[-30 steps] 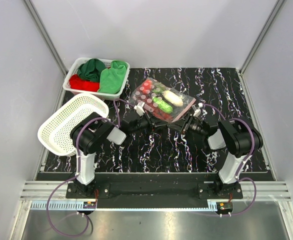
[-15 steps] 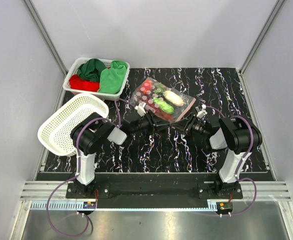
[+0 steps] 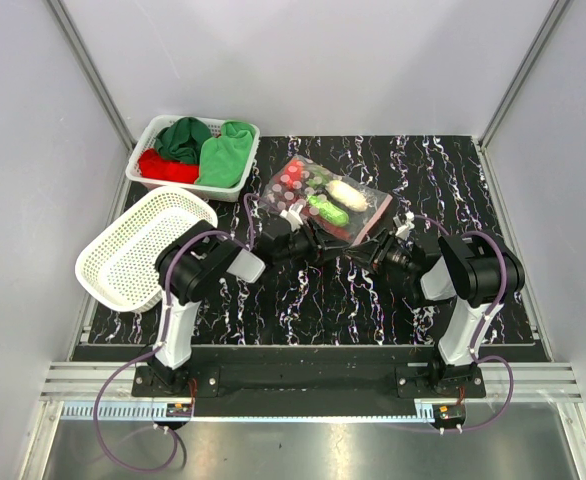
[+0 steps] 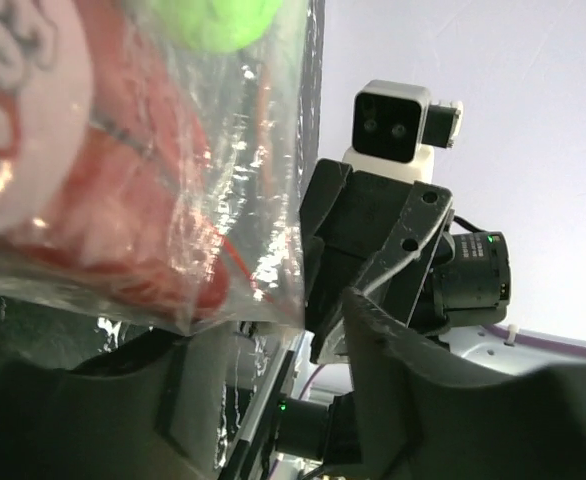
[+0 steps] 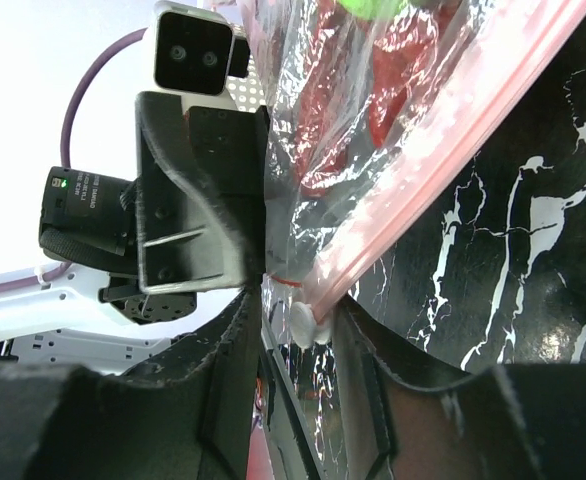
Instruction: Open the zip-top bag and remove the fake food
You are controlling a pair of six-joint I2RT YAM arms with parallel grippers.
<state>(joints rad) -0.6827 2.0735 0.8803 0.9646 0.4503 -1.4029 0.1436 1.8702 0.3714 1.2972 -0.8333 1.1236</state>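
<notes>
Right jaws pinching zip-top bag (image 5: pixel 393 130) corner, left jaws parted — no legible print

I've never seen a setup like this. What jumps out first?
Two black arms meet mid-table over a clear bag stuffed with bright toy food, red, green and white. The right gripper has the bag's pink zip strip between its jaws. At the back left, a white basket holds green and red cloths, and another white basket lies tipped.

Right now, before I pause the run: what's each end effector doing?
Left end effector: open, bag edge between its jaws, unclamped.
Right end effector: closed on the bag's pink zip strip.
</notes>
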